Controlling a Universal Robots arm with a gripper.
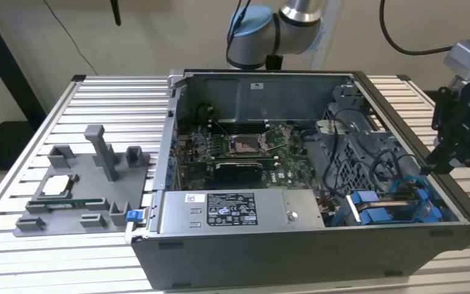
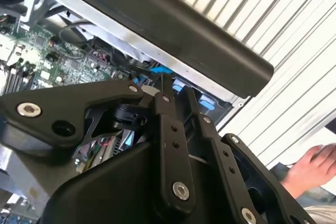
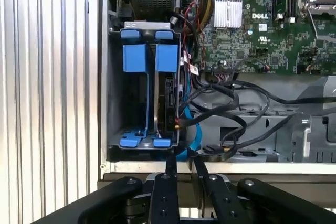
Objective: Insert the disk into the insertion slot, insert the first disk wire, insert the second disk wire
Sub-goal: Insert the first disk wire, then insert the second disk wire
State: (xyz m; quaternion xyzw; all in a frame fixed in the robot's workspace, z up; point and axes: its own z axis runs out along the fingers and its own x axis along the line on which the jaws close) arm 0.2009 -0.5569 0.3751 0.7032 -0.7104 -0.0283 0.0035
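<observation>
Gripper (image 1: pixel 431 165) hung at the rim of the computer case (image 1: pixel 300 257), by the corner that held the insertion slot (image 3: pixel 140 103). Whether it was apart or closed could not be told, and nothing was seen clamped in it. Just beyond it the disk (image 3: pixel 168 98) stood edge-on inside the slot, in the compartment nearer the motherboard (image 3: pixel 252 40), with blue carrier tabs at both ends. A blue cable (image 3: pixel 188 127) ran just beside the disk's edge and a bundle of black cables (image 3: pixel 231 103) crossed close by; whether either was plugged into the disk could not be made out. Judged risks: a descent from that spot could strike the case rim. The loose black loops could catch on the gripper and drag. A connector met at a tilt could bend or seat only partly. A person's hand (image 2: pixel 315 169) showed past the table edge in the second wrist view, so a wide swing that way would be unsafe. The case sat on a ribbed aluminium table (image 1: pixel 96 98), with a grey fixture (image 1: pixel 71 196) well apart toward the exterior view's left. Behind stood a plain beige wall (image 1: pixel 161 37).
</observation>
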